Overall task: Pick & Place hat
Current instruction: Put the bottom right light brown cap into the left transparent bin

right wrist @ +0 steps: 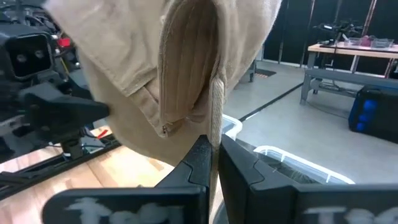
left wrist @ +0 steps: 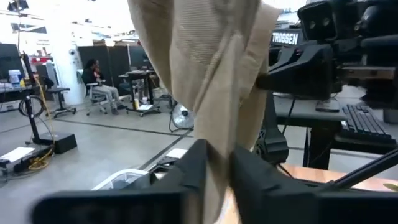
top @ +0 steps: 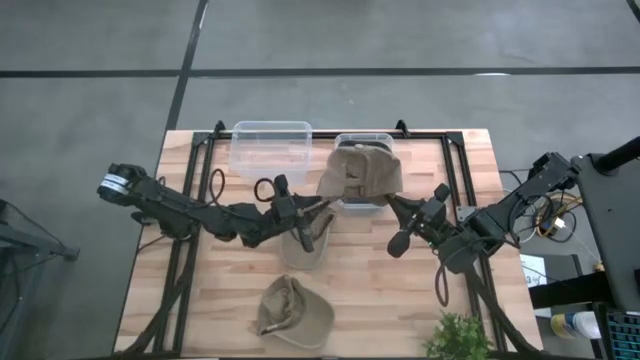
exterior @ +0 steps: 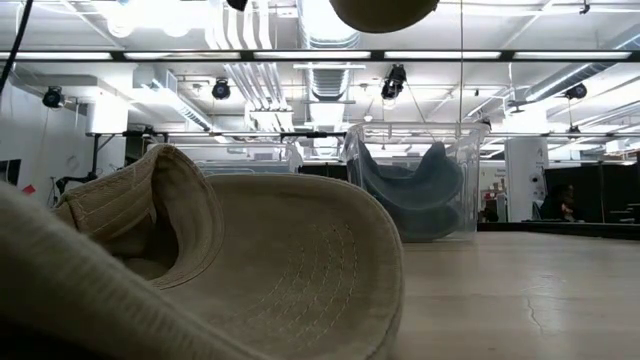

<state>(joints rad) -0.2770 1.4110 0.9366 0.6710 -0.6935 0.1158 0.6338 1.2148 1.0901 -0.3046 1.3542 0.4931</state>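
Note:
A tan hat (top: 360, 172) is held up in the air between both grippers, over the clear bin (top: 362, 140) at the table's far side that holds dark hats. Its underside shows at the top of the low view (exterior: 385, 12). My left gripper (top: 322, 205) is shut on its left side and my right gripper (top: 393, 205) on its right side. A second tan hat (top: 305, 248) lies on the table under the left arm. A third (top: 293, 312) lies near the near edge and fills the low view's foreground (exterior: 250, 270). My left gripper (left wrist: 217, 171) pinches a bunched fold of the hat's cloth (left wrist: 214, 146) between its two fingers, coming from the table's left. The hat is lifted clear. My right gripper (right wrist: 214, 155) pinches a thin edge of the hat (right wrist: 216, 118) between its two fingers, coming from the table's right, with the crown spread beyond the fingers.
An empty clear bin (top: 270, 148) stands left of the bin with the dark hats (exterior: 420, 185). A small green plant (top: 460, 335) sits at the table's near right corner. Bare wood lies between the near hat and the plant.

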